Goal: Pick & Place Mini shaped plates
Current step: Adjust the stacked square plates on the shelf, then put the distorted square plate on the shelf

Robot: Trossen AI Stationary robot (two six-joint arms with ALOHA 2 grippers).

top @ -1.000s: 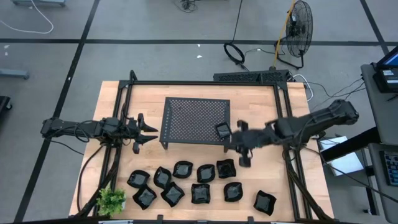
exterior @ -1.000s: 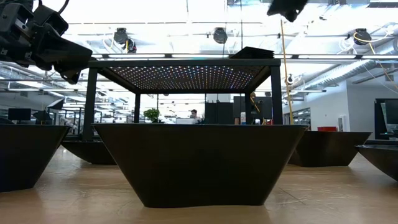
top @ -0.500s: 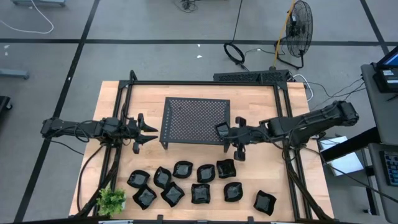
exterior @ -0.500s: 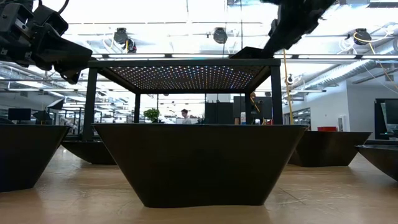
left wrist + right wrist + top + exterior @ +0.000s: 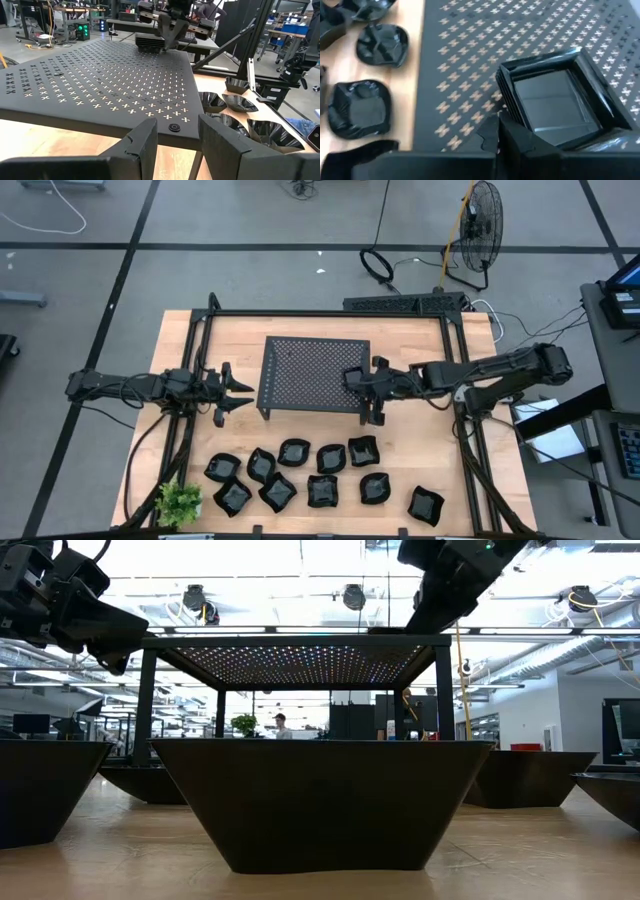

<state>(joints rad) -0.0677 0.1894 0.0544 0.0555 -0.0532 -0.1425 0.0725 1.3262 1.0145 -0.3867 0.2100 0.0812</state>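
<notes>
My right gripper (image 5: 364, 385) is at the right edge of the black perforated rack (image 5: 310, 370), shut against a stack of small square glossy black plates (image 5: 555, 97) that is over the rack top. In the left wrist view this stack (image 5: 150, 42) looks level at the rack's far edge. Whether it rests on the rack, I cannot tell. Several other mini plates (image 5: 320, 475) sit on their bases on the wooden table, near the near edge. My left gripper (image 5: 240, 392) waits open beside the rack's left edge, touching nothing. My right gripper pushes the stack of square plates with its shut fingers, on the side toward the table's right edge. The fingers (image 5: 520, 137) come at it from the table's right, slanting down. The stack is about level over the rack's right part.
A small green plant (image 5: 180, 502) stands at the table's near left corner. A black frame (image 5: 330, 315) runs around the table's far and side edges. The rack top left of the stack of plates is bare. In the low view one dish (image 5: 320, 800) fills the foreground.
My right gripper has moved toward the table's far edge and come down at the rack's right edge, shut against the stack of square plates. The stack has shifted slightly farther onto the rack and gone from tilted to about level.
</notes>
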